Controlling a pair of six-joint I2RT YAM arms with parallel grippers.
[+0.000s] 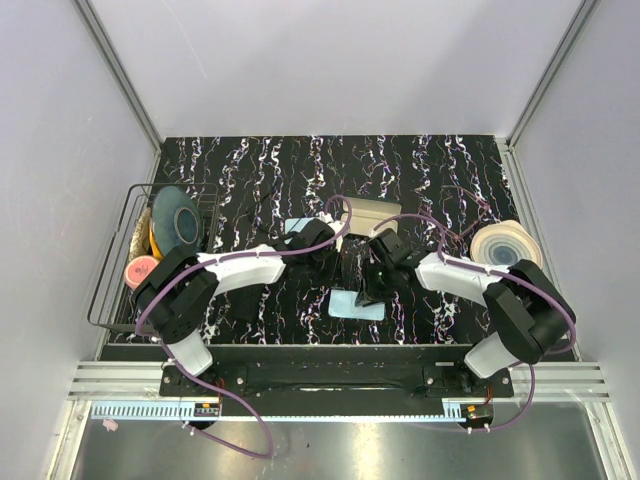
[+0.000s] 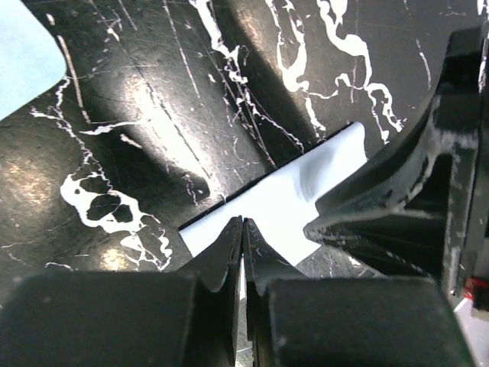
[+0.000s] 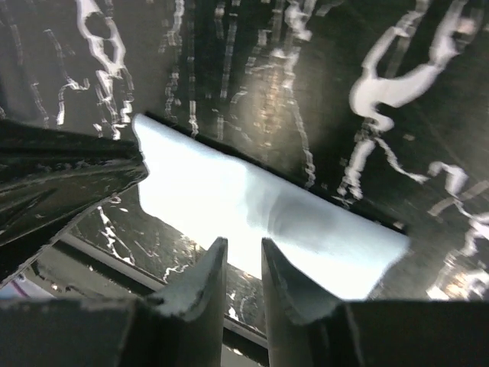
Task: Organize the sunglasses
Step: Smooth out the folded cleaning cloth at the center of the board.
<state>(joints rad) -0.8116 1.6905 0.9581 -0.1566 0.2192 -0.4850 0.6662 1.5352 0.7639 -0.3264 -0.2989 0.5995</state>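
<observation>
Pinching pale blue cloth (image 2: 283,199) edge in closed left gripper (image 2: 243,226); holding slightly open right gripper (image 3: 244,251) above the cloth, over marble table (image 2: 153,115).

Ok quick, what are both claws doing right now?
Left claw: closed, pinching the pale cloth.
Right claw: nearly closed, over the same cloth.

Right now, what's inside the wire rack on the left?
A grey-blue disc, something yellow behind it and a pink roll. The left arm covers the rack's near right part, so anything there is hidden.
</observation>
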